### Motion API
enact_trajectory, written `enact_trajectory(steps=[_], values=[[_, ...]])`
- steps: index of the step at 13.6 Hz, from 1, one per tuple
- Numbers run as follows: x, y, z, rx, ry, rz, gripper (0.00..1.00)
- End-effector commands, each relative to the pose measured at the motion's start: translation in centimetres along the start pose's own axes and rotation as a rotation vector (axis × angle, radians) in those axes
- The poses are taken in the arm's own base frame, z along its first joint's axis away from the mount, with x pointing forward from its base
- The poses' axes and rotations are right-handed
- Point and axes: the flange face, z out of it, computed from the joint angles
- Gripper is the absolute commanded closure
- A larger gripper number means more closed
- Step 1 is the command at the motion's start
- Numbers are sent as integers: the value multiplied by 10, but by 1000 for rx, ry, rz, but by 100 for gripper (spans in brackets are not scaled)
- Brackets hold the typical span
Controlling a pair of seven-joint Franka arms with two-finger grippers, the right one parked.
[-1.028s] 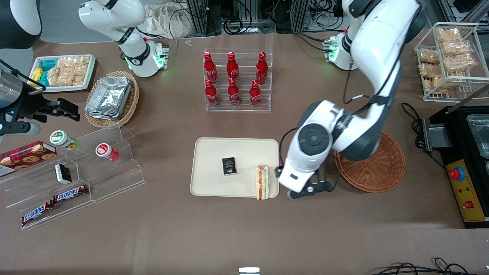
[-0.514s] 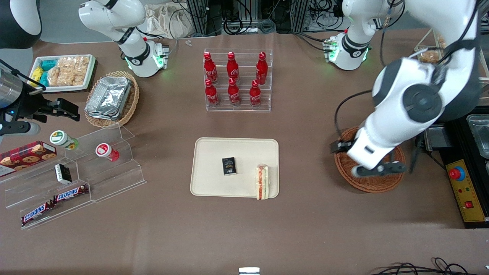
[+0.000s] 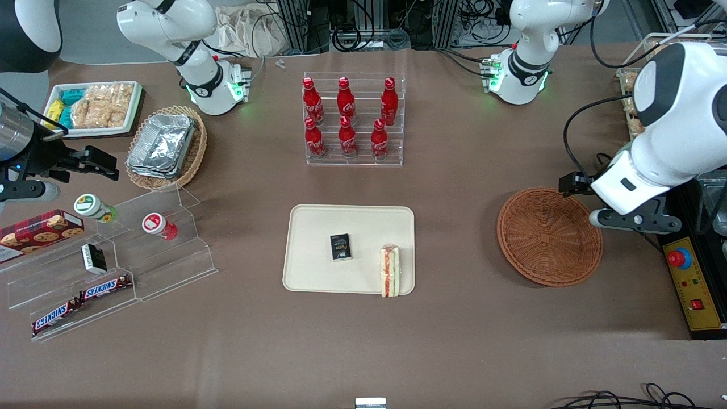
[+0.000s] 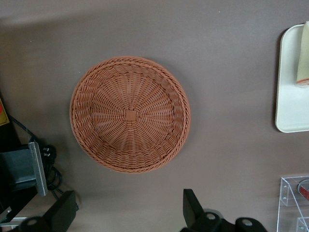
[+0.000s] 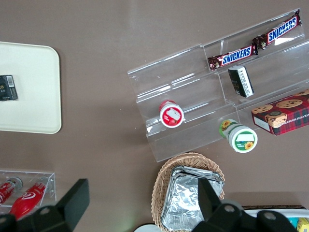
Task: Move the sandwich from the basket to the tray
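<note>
Honestly, from the front I see little left to spoil: the sandwich (image 3: 389,271) stands on edge on the tray (image 3: 318,227), at the rim nearest the basket (image 3: 549,236), so my one worry is that it tips over that low rim if the table gets knocked, while my gripper (image 3: 635,220) hangs raised just beside the basket, toward the working arm's end of the table. On the wrist camera the fingers (image 4: 192,209) stand spread and hold nothing, looking straight down on the bare basket (image 4: 130,114).
</note>
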Motion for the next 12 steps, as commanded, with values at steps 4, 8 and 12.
enact_trajectory(steps=[4, 8, 12], values=[[5, -3, 6, -36, -9, 12, 0], [6, -24, -1, -45, -3, -15, 0], [16, -28, -8, -47, 7, -15, 0]])
